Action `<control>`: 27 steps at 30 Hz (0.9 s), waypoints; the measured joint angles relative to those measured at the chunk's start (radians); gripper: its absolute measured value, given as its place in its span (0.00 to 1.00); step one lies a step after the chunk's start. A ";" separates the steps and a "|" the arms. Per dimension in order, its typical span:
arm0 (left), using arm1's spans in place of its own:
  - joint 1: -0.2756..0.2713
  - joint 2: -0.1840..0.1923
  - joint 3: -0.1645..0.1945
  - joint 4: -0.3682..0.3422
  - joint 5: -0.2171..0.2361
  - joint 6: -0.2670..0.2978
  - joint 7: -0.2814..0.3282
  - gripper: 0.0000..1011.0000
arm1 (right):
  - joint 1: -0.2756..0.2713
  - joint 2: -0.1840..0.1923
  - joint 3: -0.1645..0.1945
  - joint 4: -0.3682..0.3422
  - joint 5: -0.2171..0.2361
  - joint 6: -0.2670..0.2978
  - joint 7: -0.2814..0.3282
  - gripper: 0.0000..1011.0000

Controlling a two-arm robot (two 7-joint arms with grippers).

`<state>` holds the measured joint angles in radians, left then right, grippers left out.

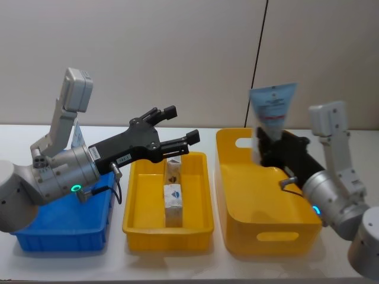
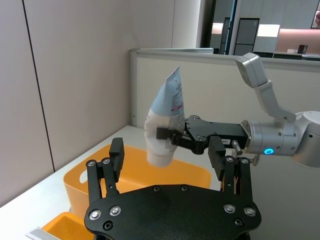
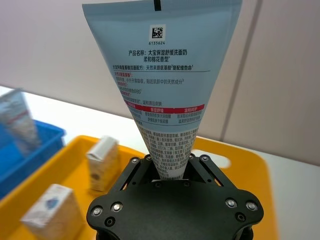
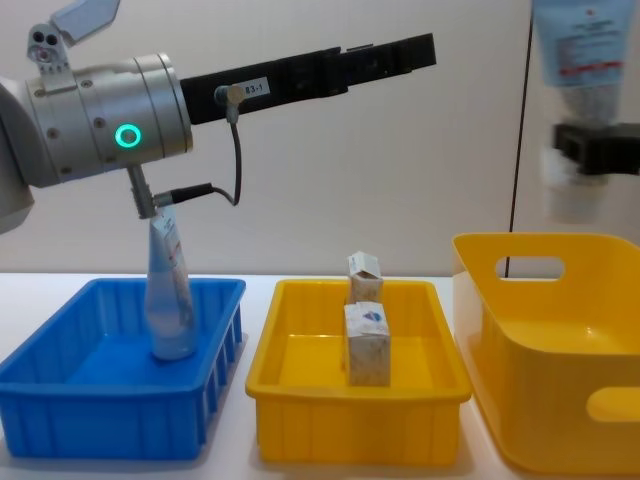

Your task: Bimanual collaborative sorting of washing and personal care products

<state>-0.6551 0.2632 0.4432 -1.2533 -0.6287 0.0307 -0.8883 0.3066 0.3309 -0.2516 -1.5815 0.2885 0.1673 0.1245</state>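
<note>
Squeeze tube (image 1: 273,105) of pale blue translucent plastic, flat and crimped at its top end and narrowing to a whitish cap end below, stands upright in the right gripper (image 1: 265,144), whose matte black jaws are clamped on its lower part, above the large yellow bin (image 1: 260,236) on the right. Its back carries a small square code over the number 6135624, then lines of Chinese print and a red band; its front shows a small red mark. The left gripper (image 1: 182,124), also black with bare screw heads, is raised over the far end of the shallow yellow tray (image 1: 136,204) in the middle, its jaws wide apart and holding nothing. Two small whitish cartons stand in that tray, one behind the other: the far carton (image 1: 173,170) and the near carton (image 1: 173,200), which bears a blue diamond mark. A second tube (image 4: 168,300) stands cap down in the blue bin (image 1: 59,236) on the left. All three containers are smooth, glossy plastic, and the large bin has slot handles cut in its walls. They sit side by side on a plain white counter (image 1: 118,263) before a beige panelled wall (image 1: 177,53) with a thin dark seam
</note>
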 joint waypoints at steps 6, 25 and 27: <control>0.000 0.000 0.000 0.000 0.000 0.000 0.000 0.99 | -0.019 0.007 0.047 0.013 -0.011 0.003 -0.048 0.24; 0.000 0.000 0.000 0.000 0.000 0.000 0.000 0.99 | -0.045 0.019 0.123 0.051 -0.026 0.003 -0.113 0.88; 0.000 0.000 0.000 0.000 0.000 0.000 0.000 0.99 | -0.046 0.019 0.125 0.052 -0.026 0.003 -0.115 0.92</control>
<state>-0.6551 0.2633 0.4432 -1.2533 -0.6287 0.0306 -0.8884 0.2608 0.3504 -0.1263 -1.5300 0.2621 0.1703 0.0096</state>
